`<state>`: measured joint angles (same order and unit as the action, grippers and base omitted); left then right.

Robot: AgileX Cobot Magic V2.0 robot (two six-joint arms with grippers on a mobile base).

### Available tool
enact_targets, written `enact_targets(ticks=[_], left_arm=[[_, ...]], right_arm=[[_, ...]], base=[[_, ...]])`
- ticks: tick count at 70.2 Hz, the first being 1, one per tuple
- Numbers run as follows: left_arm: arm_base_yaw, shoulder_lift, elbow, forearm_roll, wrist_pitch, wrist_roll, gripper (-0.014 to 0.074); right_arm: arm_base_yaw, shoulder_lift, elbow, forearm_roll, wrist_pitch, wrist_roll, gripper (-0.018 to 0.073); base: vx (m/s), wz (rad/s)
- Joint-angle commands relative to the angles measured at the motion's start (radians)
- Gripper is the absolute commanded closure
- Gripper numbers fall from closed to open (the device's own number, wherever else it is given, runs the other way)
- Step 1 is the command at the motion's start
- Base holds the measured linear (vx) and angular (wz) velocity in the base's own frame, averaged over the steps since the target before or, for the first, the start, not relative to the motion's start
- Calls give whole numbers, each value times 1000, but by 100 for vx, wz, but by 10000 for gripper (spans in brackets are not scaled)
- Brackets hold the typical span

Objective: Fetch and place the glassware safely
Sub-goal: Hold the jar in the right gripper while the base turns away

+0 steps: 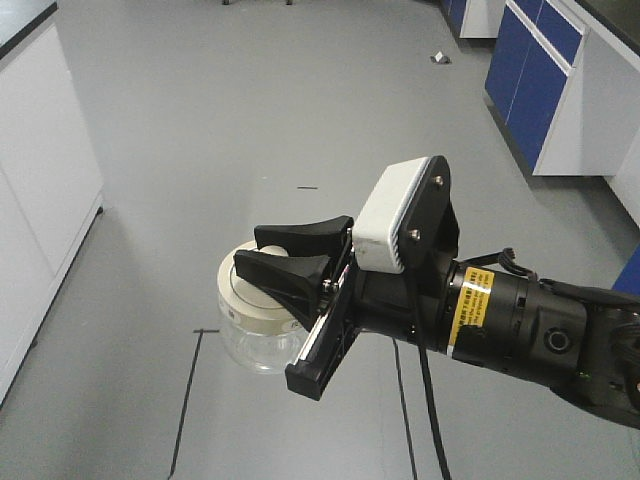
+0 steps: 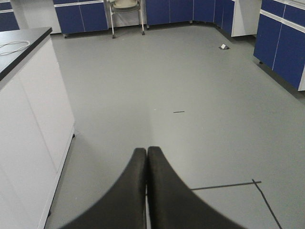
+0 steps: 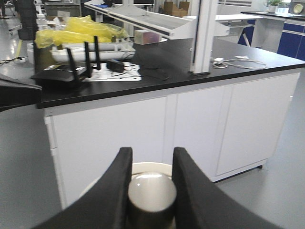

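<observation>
**Q:** What is nearest, and how is it held?
**A:** The glass jar (image 1: 258,348), squat and clear, hangs from the right gripper (image 1: 250,248). The gripper's two black fingers (image 3: 112,191) pinch the round knob (image 3: 151,193) at the centre of the jar's cream-white lid (image 1: 232,296). One finger sits on either side, narrowed to the knob's width.

**Q:** And the other end effector?
**A:** The left gripper (image 2: 147,153) has its fingers pressed together with nothing between them. Its place relative to the jar cannot be told.

**Q:** What lies beyond the jar?
**A:** Under the jar is grey floor (image 1: 250,120) marked with black tape lines (image 1: 188,400). Farther off, ahead of the jar in the right wrist view, stands a white bench (image 3: 200,124) with a black top. Yellow bags (image 3: 76,31) lie toward the back of that top. Blue cabinets (image 1: 540,60) stand farthest from the jar, along the room's edge.
</observation>
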<state>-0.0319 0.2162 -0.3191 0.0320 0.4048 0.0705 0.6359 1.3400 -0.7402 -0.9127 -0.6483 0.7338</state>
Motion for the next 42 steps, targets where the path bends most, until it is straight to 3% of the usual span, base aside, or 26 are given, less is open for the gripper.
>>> enact_targets(ticks=[1, 42], left_arm=[[-3, 7, -26, -7, -71, -3, 603], [-3, 7, -26, -7, -71, -3, 603]], right_arm=[[-2, -33, -26, 41, -74, -2, 563], [-2, -33, -26, 40, -74, -2, 563]], base=[[49, -9], [50, 7]])
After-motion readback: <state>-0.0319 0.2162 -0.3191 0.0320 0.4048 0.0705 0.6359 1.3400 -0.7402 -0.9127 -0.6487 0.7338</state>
